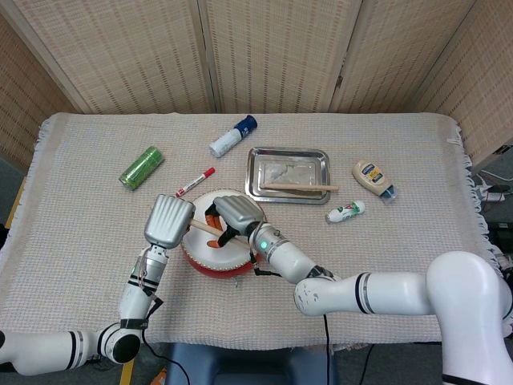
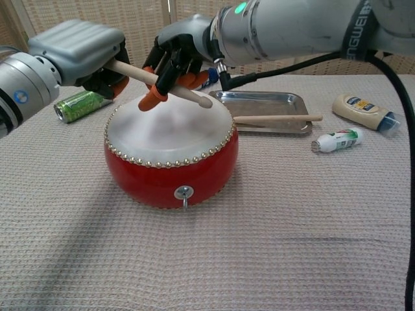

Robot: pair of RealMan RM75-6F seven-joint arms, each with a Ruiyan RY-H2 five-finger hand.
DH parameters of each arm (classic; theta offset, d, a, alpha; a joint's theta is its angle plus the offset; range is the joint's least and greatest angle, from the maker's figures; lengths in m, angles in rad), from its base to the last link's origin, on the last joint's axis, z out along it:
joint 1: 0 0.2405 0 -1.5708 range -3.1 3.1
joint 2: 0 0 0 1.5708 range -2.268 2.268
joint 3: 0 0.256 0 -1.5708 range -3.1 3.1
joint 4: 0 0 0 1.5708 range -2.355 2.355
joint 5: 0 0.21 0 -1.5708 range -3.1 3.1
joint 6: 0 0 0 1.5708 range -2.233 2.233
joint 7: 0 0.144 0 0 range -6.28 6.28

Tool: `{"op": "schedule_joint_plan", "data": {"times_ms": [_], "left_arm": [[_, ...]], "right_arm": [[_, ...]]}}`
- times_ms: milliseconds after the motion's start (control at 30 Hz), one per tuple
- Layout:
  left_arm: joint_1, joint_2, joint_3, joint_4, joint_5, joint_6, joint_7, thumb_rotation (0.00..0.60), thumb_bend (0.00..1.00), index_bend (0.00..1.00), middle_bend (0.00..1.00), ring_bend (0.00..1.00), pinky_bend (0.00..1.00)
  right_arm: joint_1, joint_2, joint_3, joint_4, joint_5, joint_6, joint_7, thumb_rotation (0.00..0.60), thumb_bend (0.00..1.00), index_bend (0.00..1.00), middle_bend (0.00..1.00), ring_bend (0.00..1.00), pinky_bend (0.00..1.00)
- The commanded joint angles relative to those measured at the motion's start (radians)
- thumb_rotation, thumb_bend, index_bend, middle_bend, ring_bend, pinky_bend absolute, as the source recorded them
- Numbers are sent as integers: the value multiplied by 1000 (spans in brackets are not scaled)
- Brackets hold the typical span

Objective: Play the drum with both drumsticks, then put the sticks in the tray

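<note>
Left robot hand (image 2: 78, 48): clamped round the butt of a drumstick (image 2: 170, 87), shaft slanting right over the drum (image 2: 170, 152).
Right robot hand (image 2: 178, 55): fingers curled about the same shaft; whether it truly grips, cannot tell.
Second drumstick (image 2: 277, 118): lying in the tray (image 2: 259, 98), far right of drum.
Risk: smooth round wood could slip or twist between two robot hands, drop and roll off the surface (image 2: 292, 220).
Materials: pale taut drumhead, glossy red shell, stud ring; shiny metal tray; coarse woven cloth.
</note>
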Motion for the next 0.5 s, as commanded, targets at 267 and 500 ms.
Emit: {"op": "schedule_joint_plan", "data": {"times_ms": [267,500], "left_arm": [[2,-3,13,10,20,4,10,600,569,895,1000,1000,1000],[5,-3,19,15,42,7,8,600,570,815,1000,989,1000]], "right_arm": [[-19,-8,17,-4,-37,7,13,600,343,806,728,956,1000],[-40,-14,27,-5,-73,30,23,600,434,848,765,966,1000]]}}
